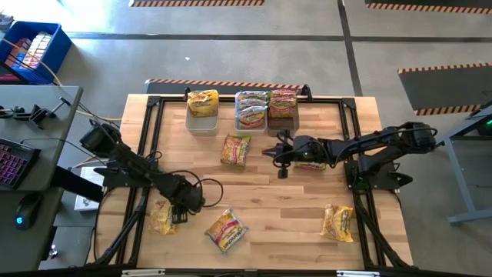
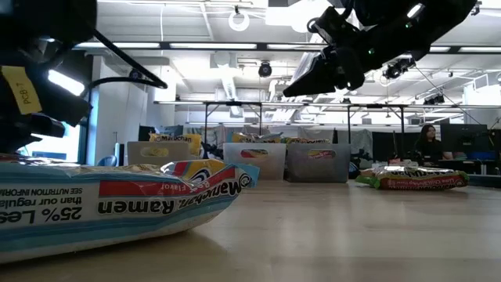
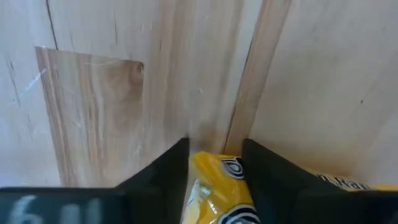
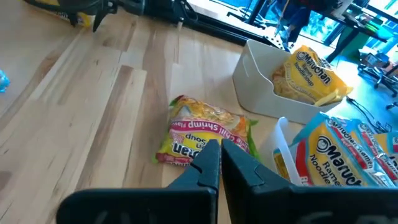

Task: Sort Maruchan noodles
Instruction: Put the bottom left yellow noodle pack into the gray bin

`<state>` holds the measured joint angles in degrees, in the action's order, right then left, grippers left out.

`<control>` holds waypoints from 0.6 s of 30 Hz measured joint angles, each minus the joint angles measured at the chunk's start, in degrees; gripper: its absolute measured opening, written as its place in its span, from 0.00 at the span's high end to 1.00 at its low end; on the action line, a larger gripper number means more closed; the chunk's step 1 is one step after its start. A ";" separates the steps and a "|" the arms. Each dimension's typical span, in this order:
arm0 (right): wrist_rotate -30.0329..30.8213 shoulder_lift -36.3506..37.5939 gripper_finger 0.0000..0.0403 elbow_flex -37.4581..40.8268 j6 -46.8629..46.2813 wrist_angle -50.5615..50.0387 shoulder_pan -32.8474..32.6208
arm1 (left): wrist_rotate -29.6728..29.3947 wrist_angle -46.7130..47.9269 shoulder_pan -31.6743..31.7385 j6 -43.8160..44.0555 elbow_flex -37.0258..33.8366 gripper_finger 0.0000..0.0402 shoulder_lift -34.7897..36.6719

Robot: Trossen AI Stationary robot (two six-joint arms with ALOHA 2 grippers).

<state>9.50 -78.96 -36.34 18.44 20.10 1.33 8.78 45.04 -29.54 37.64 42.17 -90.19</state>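
Note:
Maruchan noodle packets lie loose on the wooden table. My left gripper points down at the near left, with the end of a yellow packet between its fingers; the rest of that packet lies flat. My right gripper is shut and empty. It hangs above the table's middle, just right of a red-and-green chili shrimp packet. Another packet lies under the right arm. My left gripper comes at the yellow packet from above, fingers pointing down. The packet's crinkled end fills the gap between the two fingers. The packet rests on the table. How far back it reaches between the fingers cannot be told.
Three bins stand at the far edge: a white one with a yellow packet, a clear one with blue-green packets and a dark one with pink-red packets. More loose packets lie near the front and at the near right.

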 joint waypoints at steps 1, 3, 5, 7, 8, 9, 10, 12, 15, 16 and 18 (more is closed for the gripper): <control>0.01 0.00 1.00 0.00 -0.01 0.10 0.02 | 0.72 0.08 0.31 -0.50 -0.04 0.70 0.21; 0.02 0.00 1.00 0.00 -0.27 0.17 0.02 | 1.72 0.00 0.74 -0.79 -0.12 0.79 0.49; 0.00 0.00 1.00 0.00 -0.40 -0.12 0.02 | 3.63 0.46 1.37 -0.82 -0.24 0.90 1.22; 0.00 0.00 1.00 0.00 -0.48 -0.20 0.02 | 6.07 1.41 1.80 -1.05 -0.44 0.97 1.99; 0.00 0.00 1.00 0.00 -0.58 -0.38 0.02 | 6.76 1.92 1.90 -1.36 -0.44 0.98 2.64; 0.00 0.00 1.00 0.00 -0.78 -0.61 0.02 | 7.48 1.80 1.98 -1.78 -0.44 0.98 3.26; 0.00 -0.02 1.00 0.00 -1.34 -0.69 0.02 | 7.29 1.30 2.08 -2.19 -0.44 0.97 3.78; -0.05 -0.02 1.00 0.00 -2.07 -0.75 0.06 | 6.72 1.40 2.34 -2.46 -0.41 0.99 4.91; -1.66 -0.02 1.00 0.00 -3.24 -1.21 0.15 | 4.67 1.60 3.26 -2.49 -0.41 0.99 7.78; -2.14 -0.02 1.00 0.00 -3.78 -1.19 0.15 | 3.32 1.74 3.69 -2.40 -0.41 1.00 9.16; -2.25 -0.34 1.00 0.00 -5.15 -1.08 0.17 | 0.71 1.62 5.00 -2.14 -0.39 1.00 12.15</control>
<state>7.25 -79.30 -36.34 13.29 19.03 1.50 9.49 46.66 -24.54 35.51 41.78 -78.04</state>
